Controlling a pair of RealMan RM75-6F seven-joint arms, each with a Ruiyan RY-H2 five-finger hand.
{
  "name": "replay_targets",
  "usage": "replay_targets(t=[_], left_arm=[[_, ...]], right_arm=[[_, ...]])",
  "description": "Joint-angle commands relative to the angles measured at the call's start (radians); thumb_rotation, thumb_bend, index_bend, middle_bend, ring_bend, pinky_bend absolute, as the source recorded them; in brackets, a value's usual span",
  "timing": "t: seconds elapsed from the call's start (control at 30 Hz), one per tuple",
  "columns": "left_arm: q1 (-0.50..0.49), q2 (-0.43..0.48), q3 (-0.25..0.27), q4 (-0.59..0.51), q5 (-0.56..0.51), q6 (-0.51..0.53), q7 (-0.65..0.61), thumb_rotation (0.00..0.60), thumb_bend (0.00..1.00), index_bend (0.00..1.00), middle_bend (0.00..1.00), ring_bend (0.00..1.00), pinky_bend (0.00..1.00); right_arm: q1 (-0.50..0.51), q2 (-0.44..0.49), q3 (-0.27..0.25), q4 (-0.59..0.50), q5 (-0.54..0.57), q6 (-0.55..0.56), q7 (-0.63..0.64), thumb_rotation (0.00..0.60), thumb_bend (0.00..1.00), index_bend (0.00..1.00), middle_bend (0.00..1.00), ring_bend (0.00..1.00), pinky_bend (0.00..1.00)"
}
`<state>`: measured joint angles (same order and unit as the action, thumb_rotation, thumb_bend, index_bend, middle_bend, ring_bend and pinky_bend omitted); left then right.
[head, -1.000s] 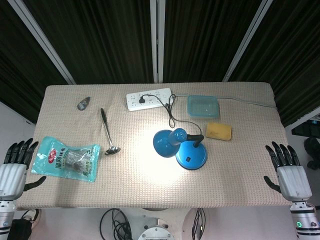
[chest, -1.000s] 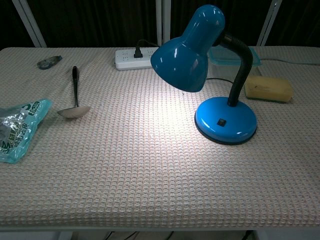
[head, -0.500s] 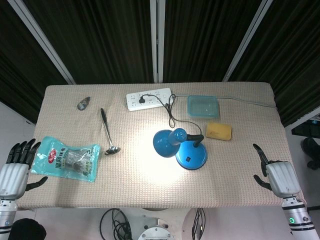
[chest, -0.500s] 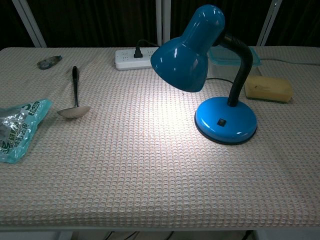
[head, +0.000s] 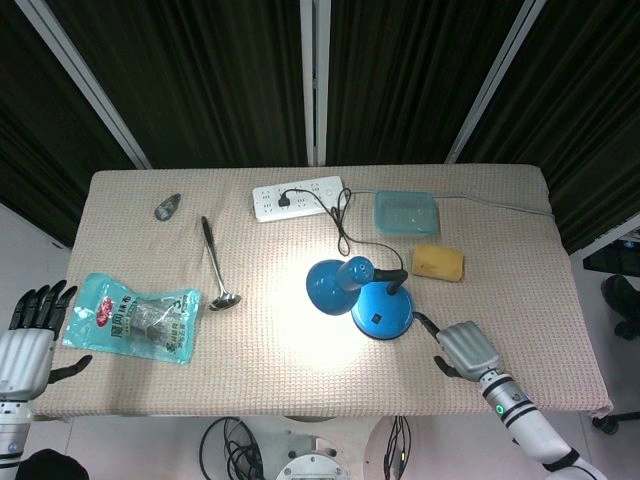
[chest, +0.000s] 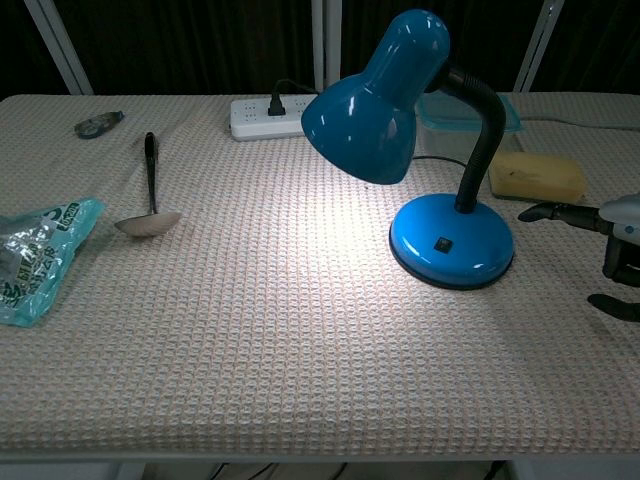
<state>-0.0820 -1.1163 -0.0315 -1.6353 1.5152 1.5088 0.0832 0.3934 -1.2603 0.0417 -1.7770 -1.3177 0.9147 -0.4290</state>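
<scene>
The blue desk lamp (head: 365, 296) stood lit on the table (head: 300, 370), its round base just ahead of the right hand's fingertips (head: 420, 320), near but not touching. The right hand (head: 466, 349) held nothing, fingers half closed and pointing toward the base. The left hand (head: 25, 340) hung off the table's edge, fingers spread, empty, just short of the teal bag (head: 132, 318). Beyond the lamp, well past the fingers, sat a lidded teal container (head: 406, 212); its contents could not be made out.
</scene>
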Motion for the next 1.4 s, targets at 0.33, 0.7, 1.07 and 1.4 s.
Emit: replay_targets(t=[0.33,0.7,1.07,1.4], left_arm=[[-0.005,-0.004,-0.006,0.016,-0.013,-0.015,-0.021,0.600,0.06,0.00,0.00,0.00,0.00],[-0.001,-0.007,-0.004,0.034,-0.013,-0.012,-0.047,0.600,0.06,0.00,0.00,0.00,0.00],[-0.004,-0.009,-0.007,0.037,-0.016,-0.016,-0.040,0.600,0.06,0.00,0.00,0.00,0.00],[-0.004,-0.008,-0.007,0.036,-0.017,-0.017,-0.044,0.600,0.06,0.00,0.00,0.00,0.00]], right_arm=[[0.117,-0.053,0.014,-0.035,0.133,-0.078,-0.102,0.600,0.45,0.00,0.96,0.96,0.93],[0.166,-0.083,-0.015,-0.016,0.222,-0.066,-0.160,0.600,0.46,0.00,0.96,0.96,0.93],[0.202,-0.093,-0.040,-0.013,0.278,-0.058,-0.174,0.600,0.46,0.00,0.96,0.96,0.93],[0.218,-0.092,-0.056,-0.007,0.285,-0.054,-0.136,0.600,0.46,0.00,0.96,0.96,0.93]])
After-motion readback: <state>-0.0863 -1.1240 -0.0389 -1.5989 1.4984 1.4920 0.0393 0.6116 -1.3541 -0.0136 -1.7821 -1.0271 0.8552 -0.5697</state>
